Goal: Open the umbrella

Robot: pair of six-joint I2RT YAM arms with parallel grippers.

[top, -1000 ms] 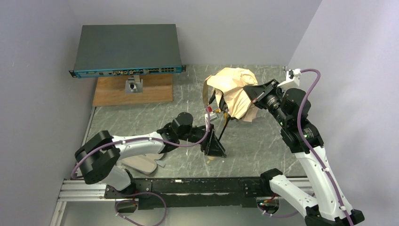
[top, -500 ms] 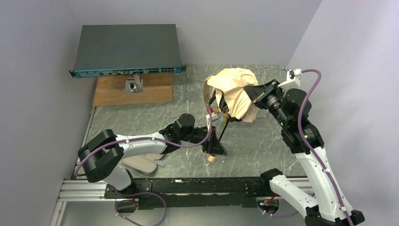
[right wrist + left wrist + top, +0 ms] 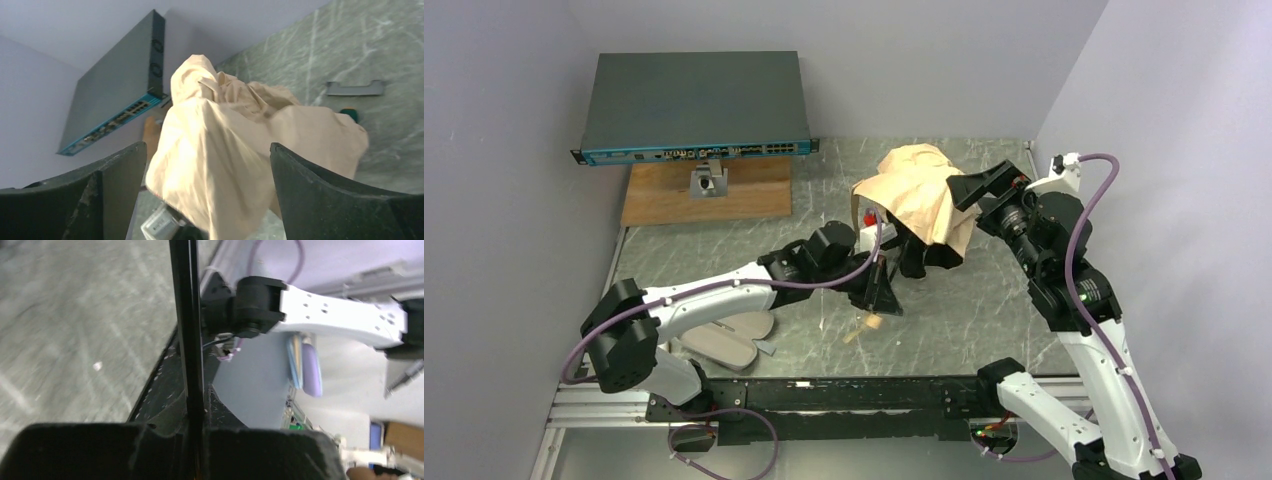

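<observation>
The umbrella's tan canopy (image 3: 919, 195) hangs crumpled over the middle right of the table, filling the right wrist view (image 3: 235, 150). Its black shaft (image 3: 187, 315) runs straight up the left wrist view. My left gripper (image 3: 879, 295) (image 3: 196, 412) is shut on that shaft, just above the cream handle (image 3: 871, 322). My right gripper (image 3: 979, 185) (image 3: 207, 145) is open beside the canopy's right side; the fabric lies between its spread fingers. The ribs are mostly hidden under the fabric.
A dark network switch (image 3: 694, 105) hangs at the back left above a wooden board (image 3: 707, 192). The pale sleeve (image 3: 724, 345) lies under my left arm near the front edge. A grey bracket (image 3: 355, 88) lies on the marbled table (image 3: 724, 260) behind the canopy.
My right gripper has opened and let go of the canopy, drawing back a little. My left gripper shut on the shaft and shifted toward the back; the canopy sank to the left.
</observation>
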